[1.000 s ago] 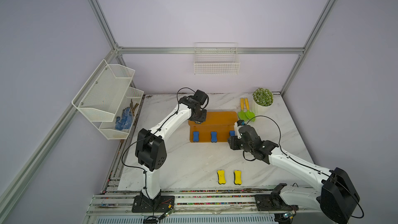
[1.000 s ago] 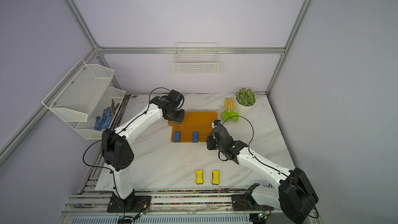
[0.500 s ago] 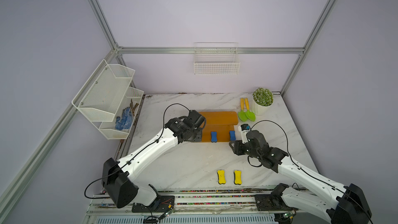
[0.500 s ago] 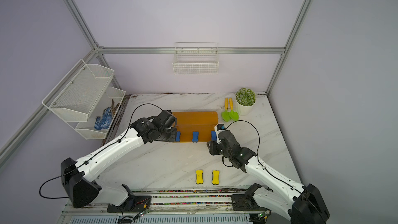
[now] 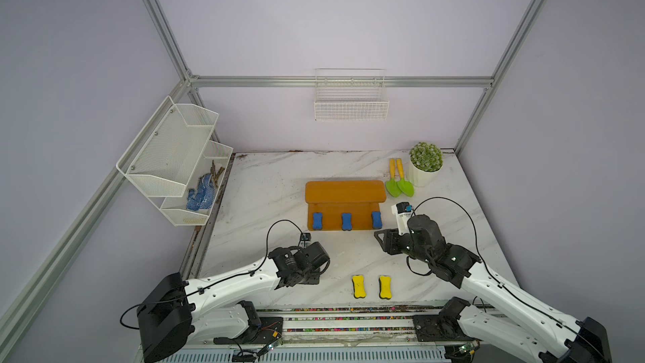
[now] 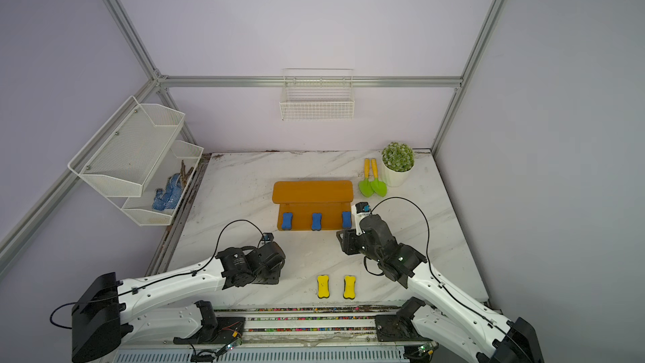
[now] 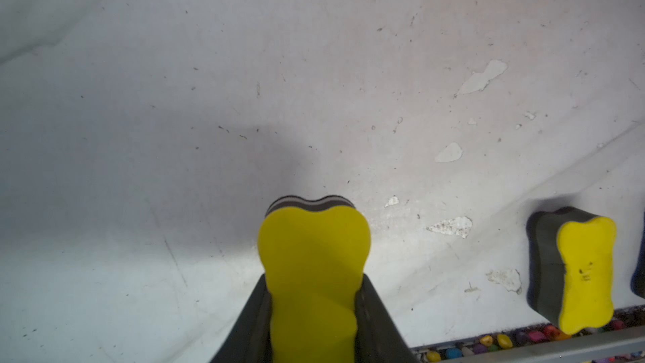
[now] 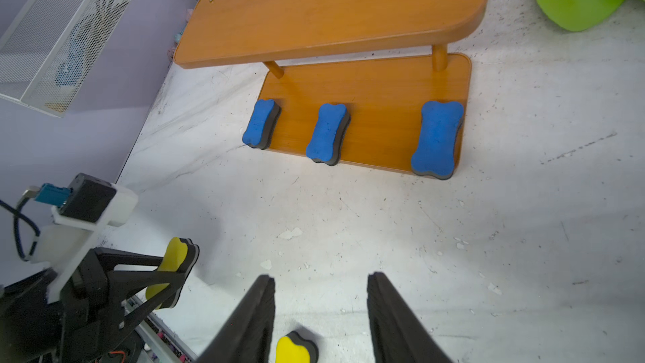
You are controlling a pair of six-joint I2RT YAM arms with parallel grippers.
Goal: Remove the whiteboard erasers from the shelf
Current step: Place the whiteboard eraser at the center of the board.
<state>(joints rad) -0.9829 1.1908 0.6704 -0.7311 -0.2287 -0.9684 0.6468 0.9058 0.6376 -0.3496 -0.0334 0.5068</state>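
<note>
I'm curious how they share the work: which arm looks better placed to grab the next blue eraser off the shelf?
Probably the right. The right gripper is open, empty and faces the three blue erasers on the shelf. The left gripper is shut on a yellow eraser at the table front.

Blue erasers [image 5: 346, 221], seemingly flat, on shelf [image 5: 345, 191]
</note>
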